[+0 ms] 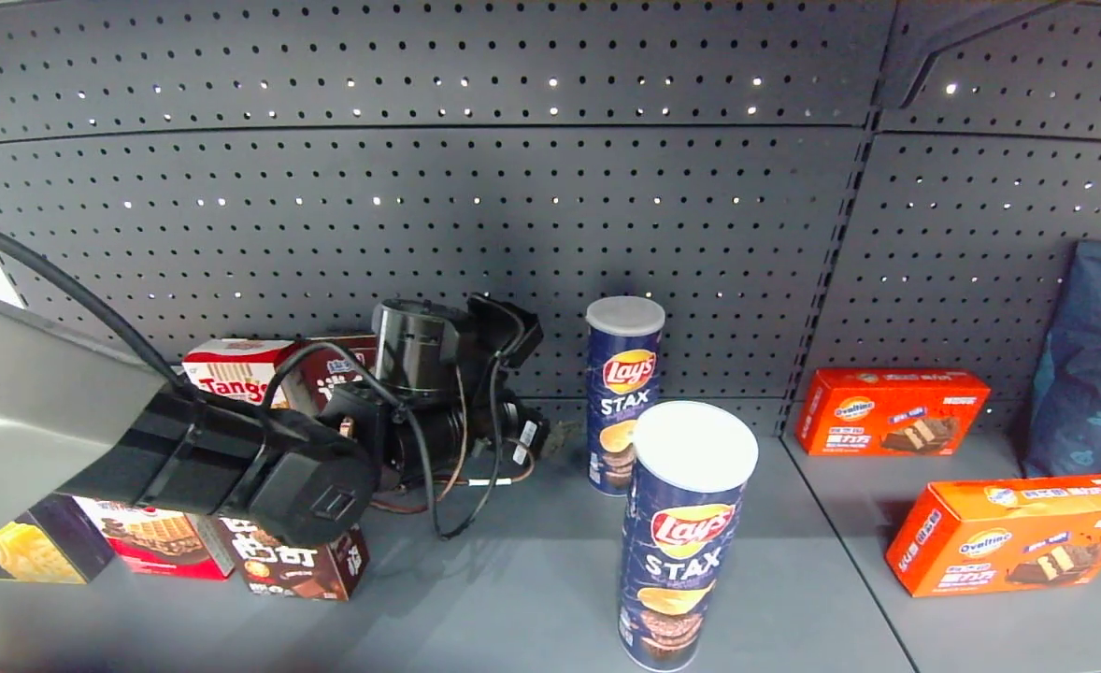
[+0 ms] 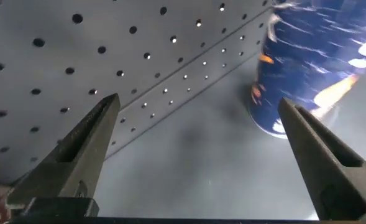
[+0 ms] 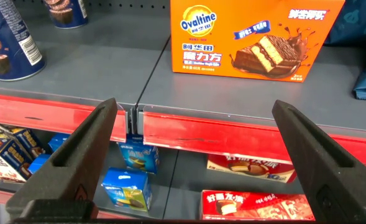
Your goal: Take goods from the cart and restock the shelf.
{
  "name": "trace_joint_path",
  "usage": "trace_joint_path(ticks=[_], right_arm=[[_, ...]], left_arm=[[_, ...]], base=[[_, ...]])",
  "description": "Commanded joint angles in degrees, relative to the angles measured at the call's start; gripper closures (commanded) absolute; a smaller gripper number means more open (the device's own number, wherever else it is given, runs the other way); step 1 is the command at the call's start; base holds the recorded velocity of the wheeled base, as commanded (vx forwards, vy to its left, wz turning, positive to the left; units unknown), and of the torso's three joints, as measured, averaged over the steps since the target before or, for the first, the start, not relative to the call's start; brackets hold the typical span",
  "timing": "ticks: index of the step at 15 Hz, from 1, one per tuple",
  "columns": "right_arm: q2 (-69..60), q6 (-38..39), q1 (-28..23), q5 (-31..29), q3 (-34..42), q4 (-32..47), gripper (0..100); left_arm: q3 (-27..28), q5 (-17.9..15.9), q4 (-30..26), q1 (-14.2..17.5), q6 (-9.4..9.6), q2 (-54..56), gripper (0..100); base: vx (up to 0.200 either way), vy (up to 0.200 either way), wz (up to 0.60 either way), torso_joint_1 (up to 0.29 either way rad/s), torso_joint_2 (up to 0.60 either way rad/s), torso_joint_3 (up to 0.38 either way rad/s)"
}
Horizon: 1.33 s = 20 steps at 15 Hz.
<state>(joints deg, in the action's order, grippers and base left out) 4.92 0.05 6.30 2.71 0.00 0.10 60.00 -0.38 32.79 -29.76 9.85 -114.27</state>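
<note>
Left gripper [image 2: 198, 102] is shown with its fingers spread apart and nothing held, low over the grey shelf [image 1: 513, 579] near the perforated back panel [image 1: 513, 206]. 1 rear chip can [image 1: 625, 393] stands upright just beside this gripper, and 1 front chip can [image 1: 686, 533] stands upright nearer the shelf's front edge, apart from it. Right gripper [image 3: 195, 104] is likewise spread and empty, held before the red edge strip [image 3: 232, 134], below the front orange box [image 3: 257, 37]. 1 rear orange box [image 1: 892, 411] lies against the panel, and small snack boxes [image 1: 289, 561] are seen under the left arm [image 1: 233, 467].
</note>
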Motion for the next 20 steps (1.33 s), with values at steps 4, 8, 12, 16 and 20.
trace_joint_path(ticks=[4,8,12,16,20], right_arm=[[0.08,-0.05,0.03,0.02,0.00,-0.01,0],[0.08,0.04,0.03,0.02,0.00,-0.01,0],[0.08,0.04,0.03,0.02,0.00,-0.01,0],[0.08,-0.05,0.03,0.02,0.00,-0.01,0],[0.08,0.04,0.03,0.02,0.00,-0.01,0]], left_arm=[[2.49,0.29,-0.10,0.05,-0.01,-3.59,0],[2.93,0.29,-0.01,0.23,-0.18,-4.29,0],[4.07,0.29,-0.01,0.05,-0.18,-5.08,0],[4.60,0.29,-0.01,0.05,-0.18,-5.43,0],[5.12,0.20,-0.10,0.67,-0.01,-3.50,0]], base=[[0.000,0.000,0.00,0.000,0.00,0.000],[0.000,0.000,0.00,0.000,0.00,0.000],[0.000,0.000,0.00,0.000,0.00,0.000],[0.000,0.000,0.00,0.000,0.00,0.000],[0.000,0.000,0.00,0.000,0.00,0.000]])
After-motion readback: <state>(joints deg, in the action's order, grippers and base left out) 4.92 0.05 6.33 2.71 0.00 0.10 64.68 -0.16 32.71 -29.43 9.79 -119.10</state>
